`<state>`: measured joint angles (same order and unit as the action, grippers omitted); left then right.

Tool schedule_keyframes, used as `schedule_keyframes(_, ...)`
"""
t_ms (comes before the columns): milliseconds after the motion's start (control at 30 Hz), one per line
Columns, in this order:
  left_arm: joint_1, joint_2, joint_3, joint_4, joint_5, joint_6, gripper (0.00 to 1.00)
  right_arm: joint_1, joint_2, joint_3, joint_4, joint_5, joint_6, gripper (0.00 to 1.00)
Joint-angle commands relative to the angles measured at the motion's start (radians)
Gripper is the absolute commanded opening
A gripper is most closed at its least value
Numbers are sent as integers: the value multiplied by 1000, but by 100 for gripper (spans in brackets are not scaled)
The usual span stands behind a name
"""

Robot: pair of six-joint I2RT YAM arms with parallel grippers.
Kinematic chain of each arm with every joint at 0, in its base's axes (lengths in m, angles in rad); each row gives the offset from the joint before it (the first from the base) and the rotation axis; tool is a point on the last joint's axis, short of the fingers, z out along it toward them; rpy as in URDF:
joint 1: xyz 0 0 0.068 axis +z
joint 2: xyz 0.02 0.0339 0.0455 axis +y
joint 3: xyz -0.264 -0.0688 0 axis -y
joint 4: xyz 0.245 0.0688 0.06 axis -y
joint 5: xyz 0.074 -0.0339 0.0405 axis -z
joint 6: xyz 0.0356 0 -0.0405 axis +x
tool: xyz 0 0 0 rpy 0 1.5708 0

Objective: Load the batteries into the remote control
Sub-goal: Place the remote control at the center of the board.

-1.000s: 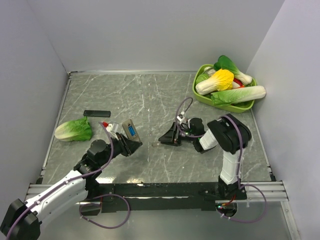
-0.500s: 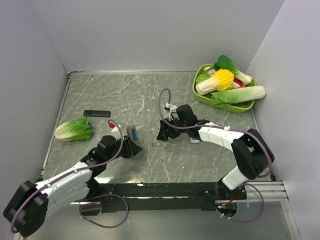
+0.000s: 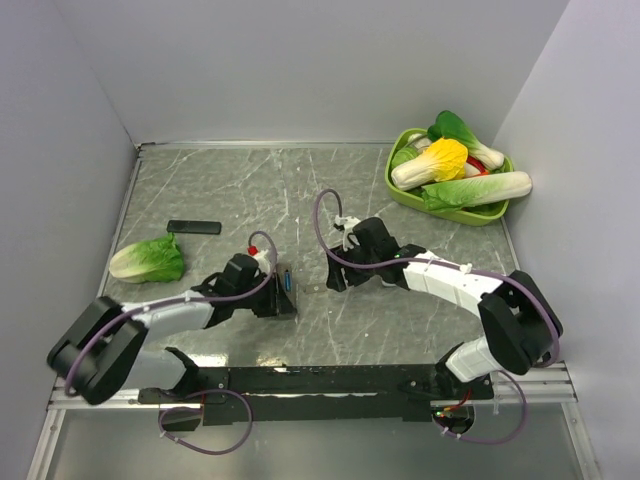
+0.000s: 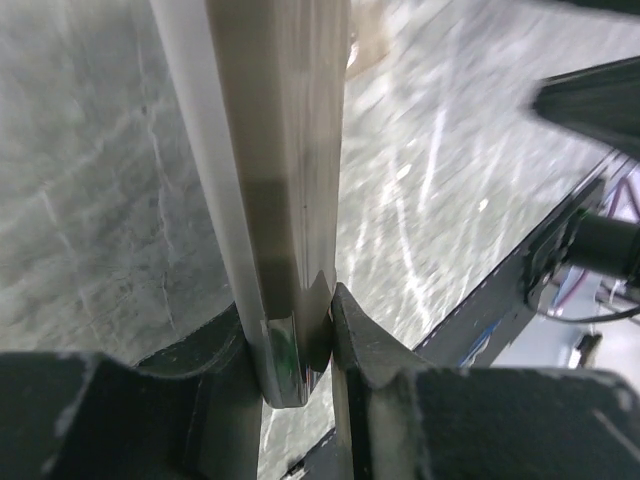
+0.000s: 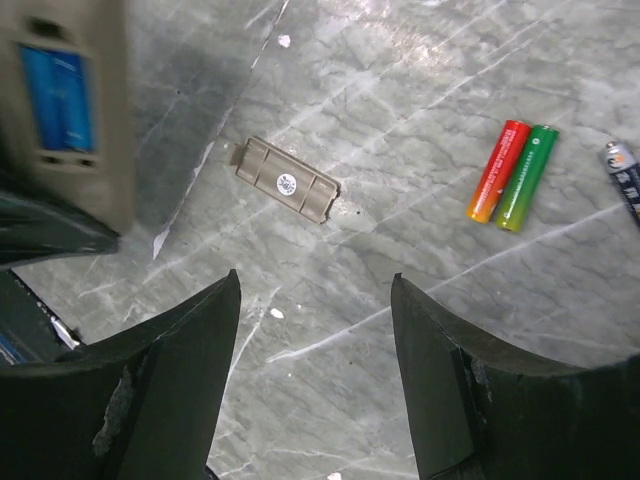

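Note:
My left gripper (image 3: 278, 297) is shut on the remote control (image 3: 289, 290), holding it on edge low over the table. In the left wrist view the remote's grey-beige body (image 4: 280, 190) runs up from between my fingers (image 4: 365, 345). Its blue recess (image 5: 60, 95) shows at the top left of the right wrist view. My right gripper (image 3: 337, 274) is open and empty (image 5: 316, 276), just right of the remote. Below it lie the beige battery cover (image 5: 288, 181), a red-orange battery (image 5: 497, 172), a green battery (image 5: 527, 178) and a dark one (image 5: 625, 178) at the edge.
A flat black bar (image 3: 193, 227) and a lettuce leaf (image 3: 148, 260) are at the left. A green basket (image 3: 395, 185) of vegetables stands at the back right.
My left arm has stretched forward and right, lowering the remote toward the table. My right arm turned its gripper over the table's middle, then held there.

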<state>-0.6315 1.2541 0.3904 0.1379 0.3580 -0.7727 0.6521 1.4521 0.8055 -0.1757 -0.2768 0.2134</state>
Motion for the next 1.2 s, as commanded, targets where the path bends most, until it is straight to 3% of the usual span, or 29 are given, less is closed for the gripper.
schedule_keyframes(0, 1, 100, 65, -8, 110, -8, 17, 1, -65, -17, 11, 27, -8, 70)
schedule_keyframes(133, 1, 154, 87, -27, 151, -5, 19, 3, -70, -28, 62, -33, 23, 70)
schedule_keyframes(367, 1, 171, 93, -110, 122, -4, 41, 20, -32, -11, 96, -75, 49, 70)
schedule_keyframes(600, 6, 136, 70, -178, 56, -23, 56, 38, -26, -8, 85, -44, 41, 70)
schedule_keyframes(733, 7, 82, 62, -231, -6, -34, 64, 78, 7, 21, 56, 34, 34, 70)
schedule_keyframes(1033, 9, -178, 51, -403, -160, -71, 93, 170, 126, 145, -14, 146, 55, 67)
schedule_keyframes(1167, 9, -310, 57, -466, -241, -80, 98, 205, 189, 234, -50, 195, 66, 58)
